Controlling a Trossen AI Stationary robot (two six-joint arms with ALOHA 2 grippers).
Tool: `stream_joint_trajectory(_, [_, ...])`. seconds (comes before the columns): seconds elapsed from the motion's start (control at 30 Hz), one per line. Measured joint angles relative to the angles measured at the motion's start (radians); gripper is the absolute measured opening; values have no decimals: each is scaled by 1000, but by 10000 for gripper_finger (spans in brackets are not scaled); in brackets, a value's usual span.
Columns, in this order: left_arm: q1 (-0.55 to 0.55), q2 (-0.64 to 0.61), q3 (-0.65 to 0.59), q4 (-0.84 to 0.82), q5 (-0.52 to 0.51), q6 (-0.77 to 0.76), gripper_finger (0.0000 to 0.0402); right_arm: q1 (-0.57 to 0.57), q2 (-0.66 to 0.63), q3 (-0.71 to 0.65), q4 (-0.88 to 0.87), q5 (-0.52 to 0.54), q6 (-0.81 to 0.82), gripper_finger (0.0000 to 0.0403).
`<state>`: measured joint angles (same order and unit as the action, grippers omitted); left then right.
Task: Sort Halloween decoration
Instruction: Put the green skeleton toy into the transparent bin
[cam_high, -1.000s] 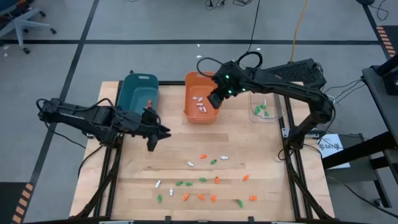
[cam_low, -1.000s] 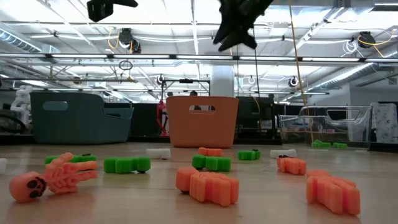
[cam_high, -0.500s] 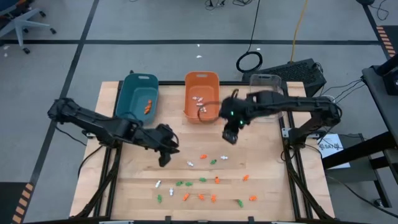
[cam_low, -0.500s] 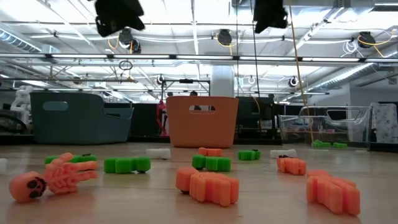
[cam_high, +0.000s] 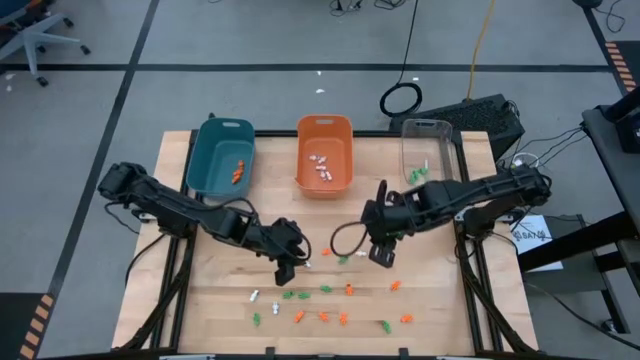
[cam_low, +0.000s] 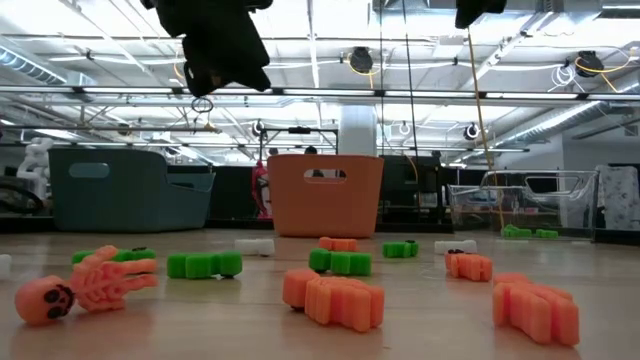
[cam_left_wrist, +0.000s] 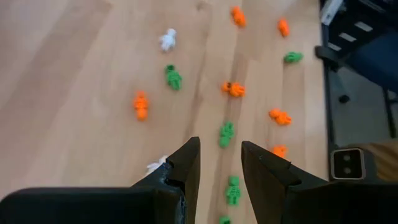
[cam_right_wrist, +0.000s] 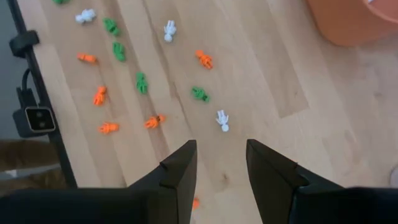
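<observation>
Hovering open and empty, left gripper sits nearest white trinket; right gripper open, empty too.

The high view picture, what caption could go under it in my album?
Two dark robot grippers, left and right, both open, hover over tiny orange, white and green Halloween trinkets.

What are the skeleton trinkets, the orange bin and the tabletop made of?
Skeleton trinkets: likely moulded plastic or soft rubber; solid colour, matte, rounded edges.
Orange bin: looks like plastic; smooth uniform wall, moulded handle slot.
Tabletop: wood, pale boards with visible grain and seams, low sheen.
</observation>
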<state>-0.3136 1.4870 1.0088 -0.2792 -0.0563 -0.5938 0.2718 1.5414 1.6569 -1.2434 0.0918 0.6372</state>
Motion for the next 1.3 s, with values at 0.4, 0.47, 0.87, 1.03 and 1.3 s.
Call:
stream_joint_trajectory(0.4, [-51, 31, 0, 37, -23, -3, 116, 41, -2, -130, 159, 41, -228, 125])
stream_joint_trajectory(0.47, [-58, 29, 0, 38, -24, -3, 116, 31, -2, -207, 252, 10, -277, 125])
stream_joint_trajectory(0.87, [-110, 29, 0, 39, -53, -3, 116, 1, 0, -609, 893, -93, -552, 125])
stream_joint_trajectory(1.03, [-119, 29, 0, 39, -75, -4, 116, -49, 0, -693, 1009, -94, -571, 126])
stream_joint_trajectory(1.3, [-119, 29, 0, 39, -84, -29, 116, -90, 72, -727, 1147, -147, -624, 174])
